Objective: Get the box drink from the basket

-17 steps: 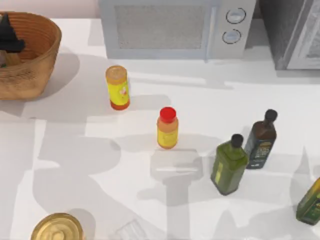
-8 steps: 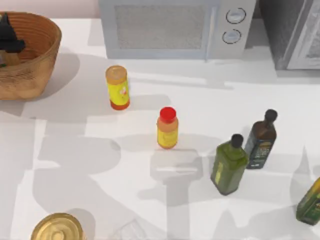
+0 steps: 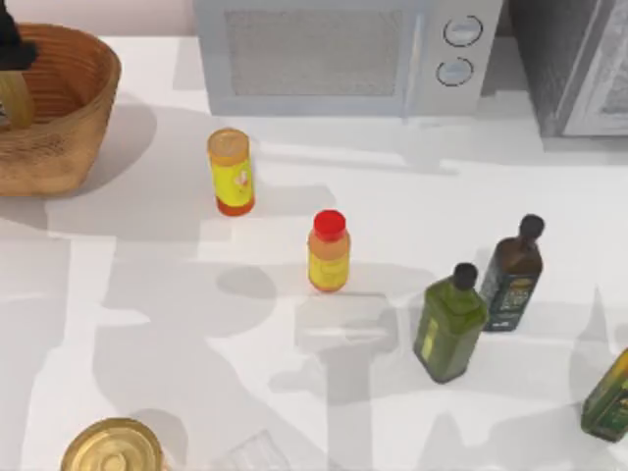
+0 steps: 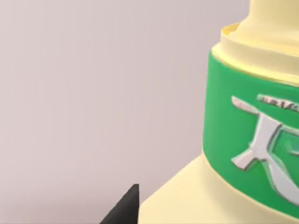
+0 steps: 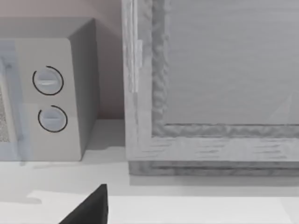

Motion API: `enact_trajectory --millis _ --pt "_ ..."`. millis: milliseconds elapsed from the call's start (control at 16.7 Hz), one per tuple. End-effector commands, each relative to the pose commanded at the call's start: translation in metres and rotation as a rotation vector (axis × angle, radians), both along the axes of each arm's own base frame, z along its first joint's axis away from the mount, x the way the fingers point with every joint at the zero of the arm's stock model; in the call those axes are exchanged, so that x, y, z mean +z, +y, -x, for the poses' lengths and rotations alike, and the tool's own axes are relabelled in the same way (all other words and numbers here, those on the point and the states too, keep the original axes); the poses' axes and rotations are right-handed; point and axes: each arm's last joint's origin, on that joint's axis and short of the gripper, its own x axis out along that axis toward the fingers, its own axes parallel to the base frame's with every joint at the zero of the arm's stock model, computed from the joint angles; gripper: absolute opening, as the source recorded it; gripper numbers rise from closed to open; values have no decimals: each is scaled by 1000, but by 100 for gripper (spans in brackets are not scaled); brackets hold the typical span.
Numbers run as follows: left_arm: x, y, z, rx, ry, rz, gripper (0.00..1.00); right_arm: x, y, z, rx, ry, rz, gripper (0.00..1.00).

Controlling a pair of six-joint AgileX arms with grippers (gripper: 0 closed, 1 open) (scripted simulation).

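Note:
The wicker basket (image 3: 69, 118) stands at the table's far left, at the back. My left gripper (image 3: 11, 57) hangs over its left part, shut on the box drink (image 3: 16, 100), whose pale yellow body hangs below the gripper, above the basket's inside. In the left wrist view the box drink (image 4: 252, 140) is very close, cream-yellow with a green printed band, beside one dark fingertip (image 4: 125, 207). A dark part of my right gripper (image 5: 91, 207) shows in the right wrist view, facing the microwave's knobs.
A yellow bottle with a tan cap (image 3: 231, 172) and one with a red cap (image 3: 328, 251) stand mid-table. Two oil bottles (image 3: 450, 322) (image 3: 513, 274) stand right, a third (image 3: 610, 397) at the right edge. A gold-lidded can (image 3: 112, 446) sits front left. A microwave (image 3: 334, 54) lines the back.
My left gripper has risen over the basket with the box drink, which now shows below it. The arm's shadows on the table have shifted. The bottles have not moved.

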Motion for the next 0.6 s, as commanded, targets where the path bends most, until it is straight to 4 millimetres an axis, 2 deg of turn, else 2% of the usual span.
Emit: enact_trajectory --millis 360,600 --pt "72 0 -1 0 -7 -3 0 0 0 0 0 0 0 100" --pt "105 -1 6 -1 4 -1 0 0 0 0 0 0 0 100"
